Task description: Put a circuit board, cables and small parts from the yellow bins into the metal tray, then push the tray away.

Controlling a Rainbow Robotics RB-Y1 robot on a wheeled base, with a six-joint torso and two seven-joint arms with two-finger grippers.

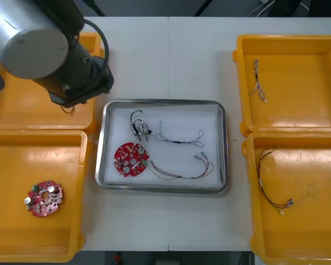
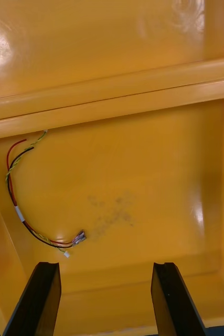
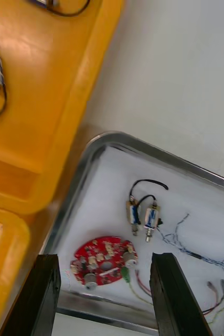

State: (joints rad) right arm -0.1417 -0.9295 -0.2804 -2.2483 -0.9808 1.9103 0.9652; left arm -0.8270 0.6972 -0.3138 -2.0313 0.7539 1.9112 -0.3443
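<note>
The shiny rectangular metal tray (image 1: 164, 189) is sitting mid-table btwn the yellow bins, long axis running left-right. It's looking fully loaded: a round red circuit board (image 1: 131, 159) is lying at its left end, w/ a pair of small metal parts (image 1: 139, 129) on a black lead just beside it. A twisted blue-and-white cable (image 1: 179, 139) and a red-and-yellow cable (image 1: 179, 175) are stretching toward the right end. Judging by that, the push is what's left. The left gripper (image 3: 105, 257) is the nearer one, hovering by the tray's left corner at the edge of a left-side yellow bin (image 1: 22, 110), w/ the tray lying inward of it. Its fingers are standing wide apart, holding and touching nothing. The right gripper (image 2: 106, 265) is hanging well apart from the tray over a right-side yellow bin (image 2: 143, 173), also spread wide and empty, w/ a red, yellow and black cable (image 2: 18, 212) lying beyond its fingers
</note>
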